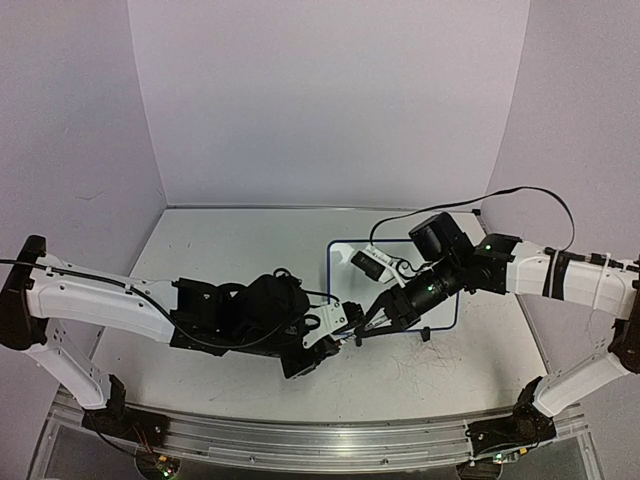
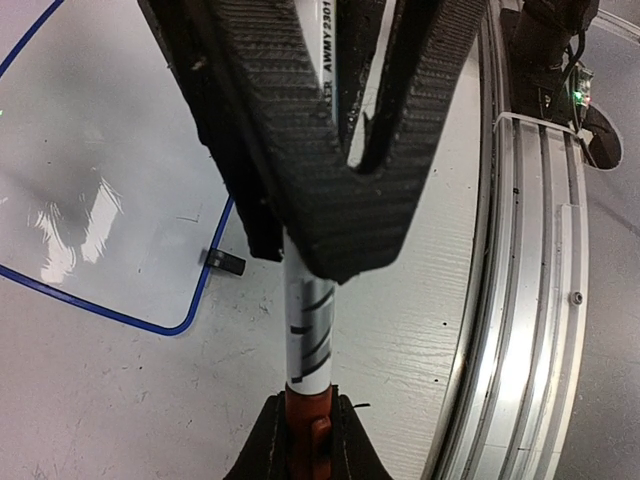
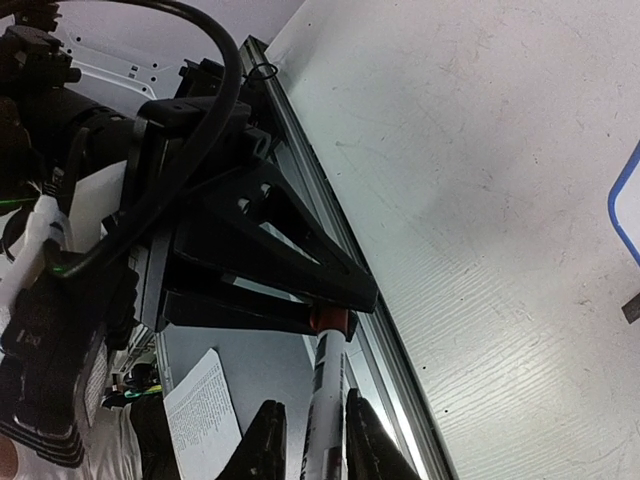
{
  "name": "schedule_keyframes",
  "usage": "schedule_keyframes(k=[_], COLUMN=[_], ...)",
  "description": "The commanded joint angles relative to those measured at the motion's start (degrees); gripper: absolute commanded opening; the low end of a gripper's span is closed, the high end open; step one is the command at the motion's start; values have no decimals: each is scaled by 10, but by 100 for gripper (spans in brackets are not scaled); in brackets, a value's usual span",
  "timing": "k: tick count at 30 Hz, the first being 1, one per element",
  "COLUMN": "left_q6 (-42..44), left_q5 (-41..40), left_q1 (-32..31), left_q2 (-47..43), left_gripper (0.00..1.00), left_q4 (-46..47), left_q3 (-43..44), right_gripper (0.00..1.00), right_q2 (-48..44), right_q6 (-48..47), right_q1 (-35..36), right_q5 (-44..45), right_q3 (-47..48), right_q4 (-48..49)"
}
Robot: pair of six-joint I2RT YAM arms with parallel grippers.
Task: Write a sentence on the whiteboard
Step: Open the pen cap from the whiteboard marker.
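Observation:
The whiteboard (image 1: 343, 282), white with a thin blue frame, lies flat right of the table's middle, partly under my right arm. Its surface also shows in the left wrist view (image 2: 90, 170) with a black foot (image 2: 225, 262); no sentence is visible on the parts that show. A white marker (image 2: 312, 330) with a red cap (image 2: 308, 425) hangs in the air between the two grippers, near the board's near left corner. My left gripper (image 1: 349, 338) is shut on the red cap. My right gripper (image 1: 368, 325) is part open around the white barrel (image 3: 326, 400).
My right arm's wrist camera is over the board. An aluminium rail (image 1: 300, 442) runs along the table's near edge. A printed paper sheet (image 3: 200, 415) lies below the table edge. Walls enclose the table on three sides.

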Motion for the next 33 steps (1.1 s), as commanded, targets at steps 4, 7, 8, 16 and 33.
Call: schedule_keyframes(k=[4,7,8,16,33], left_q6=[-7,-7,-7,-10,-23], left_q5=[-2,-1,-2,0,-3], left_q1=[-2,-2,-2,-2,-2], left_q2=[3,3,3,4,13], left_gripper=[0,0,0,0,0], left_q4=[-3,-6,-6,-10,-22], left_q3=[23,25,25,29,41], right_gripper=[27,28,28,19,22], right_q2=[9,10,11,12,9], right_q6=[-4,-2,-1,2,4], right_q1=[7,8,9,11,21], right_q5=[14,17,17,16,33], right_q3=[26,29,30,31,21], right_q4=[3,4,4,9,11])
